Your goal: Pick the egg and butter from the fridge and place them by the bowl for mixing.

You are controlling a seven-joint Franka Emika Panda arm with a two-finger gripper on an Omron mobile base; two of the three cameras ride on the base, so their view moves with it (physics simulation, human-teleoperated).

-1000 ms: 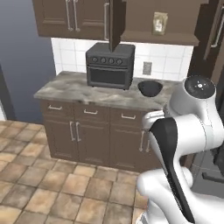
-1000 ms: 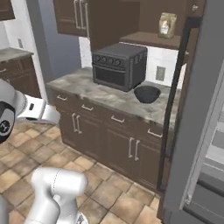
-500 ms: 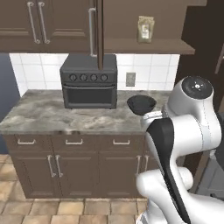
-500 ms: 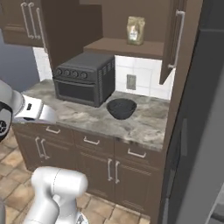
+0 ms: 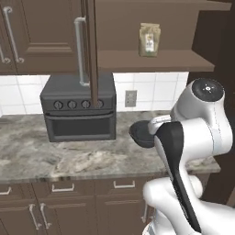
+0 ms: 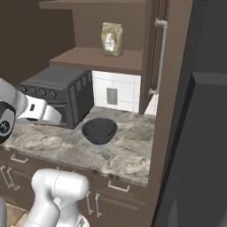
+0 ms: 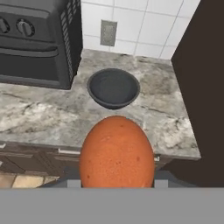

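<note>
Orange-brown egg (image 7: 116, 152) large at bottom centre of the hand view, sitting right at the camera, hiding the finger tips; jaws apparently pinching it, though the contact itself can't be seen. Beyond it, above centre in that frame, dark grey bowl (image 7: 113, 88) upright on the marbled tabletop (image 7: 39, 118), open side up, nothing visible inside. Bowl (image 6: 99, 130) left of centre in the right base view, just beside the front corner of the dark box-shaped oven (image 6: 57, 93), apart from it by a narrow strip of stone. Bowl (image 5: 141, 135) right of centre in the left base view, partly covered by the white arm (image 5: 197, 133) rising from the lower right. Oven (image 5: 79, 109) left of centre there, knobs in a row above its door. Wall outlet (image 5: 131, 98) on the white tiles between oven and bowl, seen also at upper centre of the hand view (image 7: 108, 33). Tan packet (image 5: 149, 39) standing on the brown wooden shelf at upper centre of the left base view, and (image 6: 111, 39) in the upper middle of the right base view. Open cabinet door with a long metal handle (image 6: 158, 55) hanging at upper right of the right base view. Grey fridge (image 6: 206, 133) side filling the right edge of that frame. Brown drawers with small metal pulls (image 5: 124, 184) under the tabletop edge along the bottom of the left base view.
</note>
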